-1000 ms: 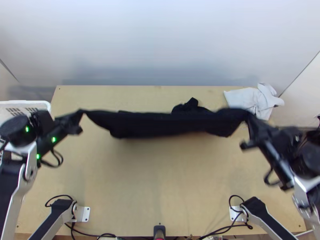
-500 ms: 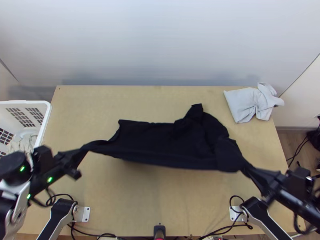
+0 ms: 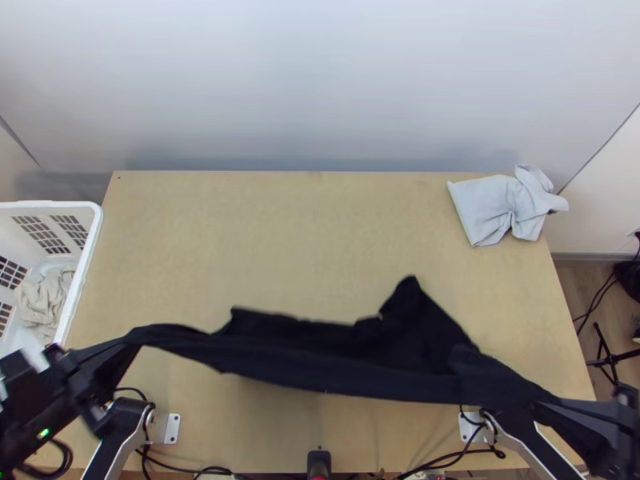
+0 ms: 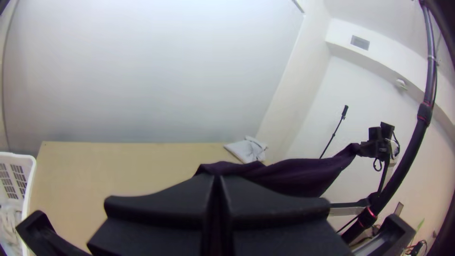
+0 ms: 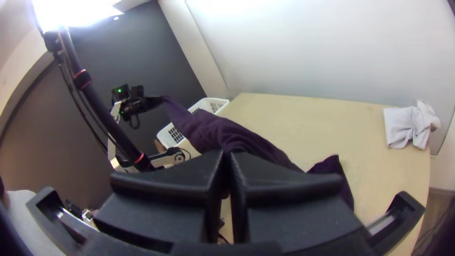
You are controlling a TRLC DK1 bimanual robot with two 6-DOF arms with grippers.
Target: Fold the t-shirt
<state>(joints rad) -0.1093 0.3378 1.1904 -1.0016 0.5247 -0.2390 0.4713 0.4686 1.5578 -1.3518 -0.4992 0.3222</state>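
Two pincers (image 3: 120,347), one black t-shirt (image 3: 344,370)

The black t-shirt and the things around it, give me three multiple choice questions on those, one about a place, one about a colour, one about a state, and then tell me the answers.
1. Where does the pale grey folded cloth lie on the light wooden table?
A) At the near edge
B) At the far right corner
C) At the far left corner

2. What colour is the slotted plastic basket?
A) Red
B) Blue
C) White

3. How is the black fabric t-shirt?
A) Stretched between the left gripper and the right gripper
B) Folded into a neat square
C) Rolled up tight

1: B, the top view shows it at that corner.
2: C, its rim and walls are white.
3: A, the fabric runs from one gripper's fingers across to the other's.
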